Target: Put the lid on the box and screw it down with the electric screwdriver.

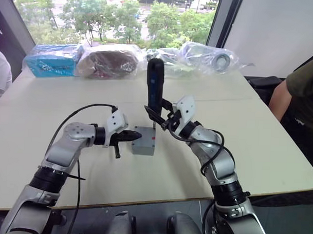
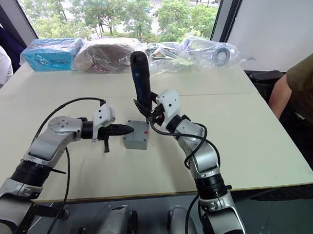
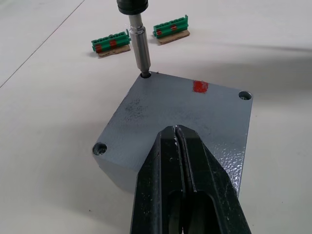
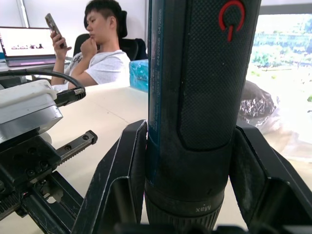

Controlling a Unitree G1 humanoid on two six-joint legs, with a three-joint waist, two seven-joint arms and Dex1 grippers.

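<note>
Our right gripper (image 2: 152,113) clamps the electric screwdriver (image 1: 155,86) upright, its bit (image 3: 142,53) set in a corner screw hole of the lid (image 3: 180,117), which sits on the box (image 1: 143,146) on the worktop (image 1: 258,141). Our left gripper (image 1: 137,136), fingers (image 3: 168,180) closed and empty, presses the lid's top.
</note>
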